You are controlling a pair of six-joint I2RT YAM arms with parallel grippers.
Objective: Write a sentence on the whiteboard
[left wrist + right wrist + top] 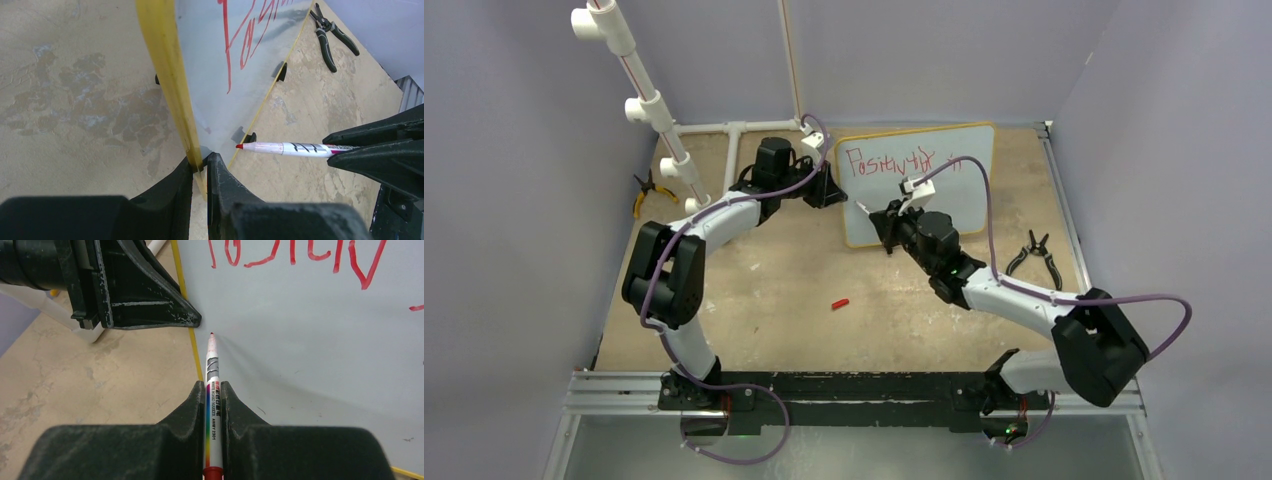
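The whiteboard stands tilted at the back middle, with a yellow frame. One line of the red sentence runs along its top; it also shows in the left wrist view and the right wrist view. My left gripper is shut on the board's left frame edge, one finger on each side. My right gripper is shut on a white marker. The marker's red tip is by the board's lower left part, below the writing. I cannot tell if it touches.
A red marker cap lies on the table in front of the board. Black pliers lie right of the board and yellow-handled pliers at the left. A white PVC pipe frame rises at the back left.
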